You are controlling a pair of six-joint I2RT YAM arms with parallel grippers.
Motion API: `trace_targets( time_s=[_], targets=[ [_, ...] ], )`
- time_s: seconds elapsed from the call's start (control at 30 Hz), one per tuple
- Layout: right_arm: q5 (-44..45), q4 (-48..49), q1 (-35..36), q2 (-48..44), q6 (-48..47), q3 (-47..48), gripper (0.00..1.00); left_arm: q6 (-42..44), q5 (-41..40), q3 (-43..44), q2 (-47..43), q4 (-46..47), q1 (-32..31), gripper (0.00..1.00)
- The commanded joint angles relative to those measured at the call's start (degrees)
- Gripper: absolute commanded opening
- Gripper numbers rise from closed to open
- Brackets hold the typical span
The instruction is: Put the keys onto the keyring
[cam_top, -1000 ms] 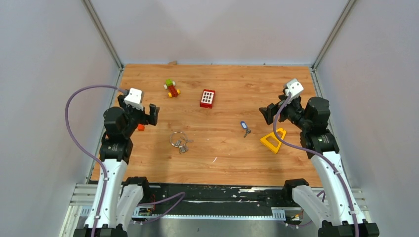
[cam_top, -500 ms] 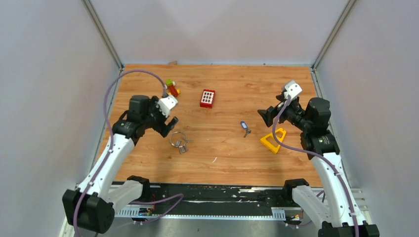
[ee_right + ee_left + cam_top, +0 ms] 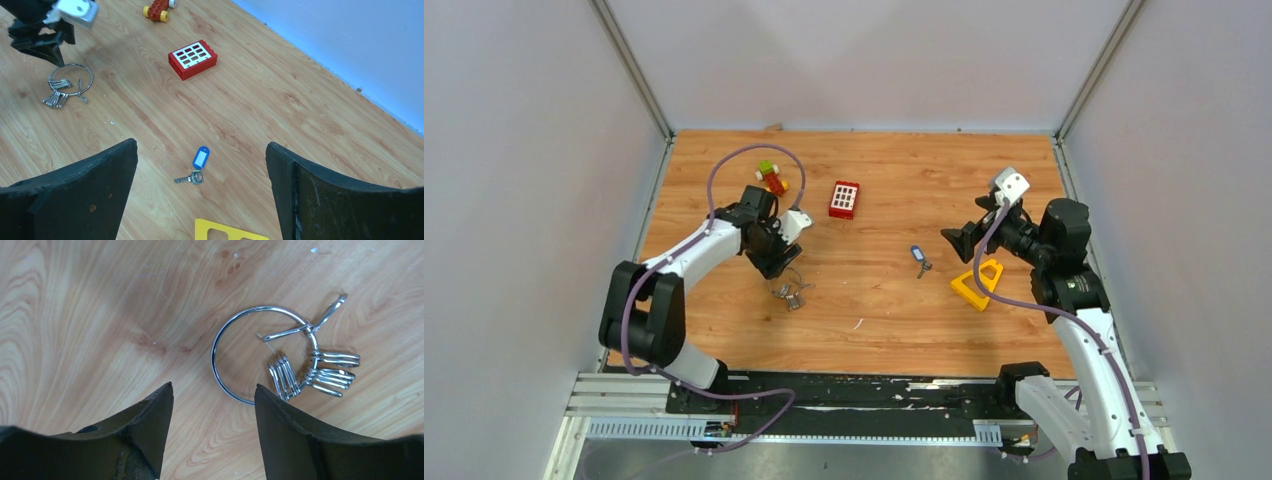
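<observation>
The thin round silver wire keyring (image 3: 214, 357) lies flat on the wooden table (image 3: 984, 180), at 8 o'clock from its centre, with small silver wire loops (image 3: 325, 377) bunched on it. The left gripper (image 3: 213, 395) hovers at the ring's rim, fingers moderately apart, gripping nothing. The small silver key with a blue plastic tag (image 3: 200, 159) lies at 3 o'clock from the centre, well apart from the ring. At the key's 2 o'clock the right gripper (image 3: 955, 241) stands wide and empty. A yellow triangular block (image 3: 977, 283) sits at its 4 o'clock.

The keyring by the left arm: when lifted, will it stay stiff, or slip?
The keyring is thin bare wire lying flat on the table, so it probably slides and is hard to pinch. The loop itself likely stays stiff. The small metal pieces threaded on it look loose and would probably swing.
</observation>
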Motion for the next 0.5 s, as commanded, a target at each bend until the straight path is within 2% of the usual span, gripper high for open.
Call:
trace_targets(
  time_s=[0.0,0.2,0.47],
  targets=[
    [-2.13,0.29,0.22,0.06,-0.93,-0.01,1.0,-0.67,-4.14,2.9,4.96,0.28,-1.54,0.66],
    [-2.53,0.27,0.22,0.4,-1.15,-0.28,1.0,-1.24,-6.39,3.43,9.73,1.38,-2.27,0.58],
    [-2.83,0.23,0.22,0.42,-1.44,-0.37,1.0,-3.74,-5.26,2.34,12.05,1.45,-3.39,0.34]
  ],
)
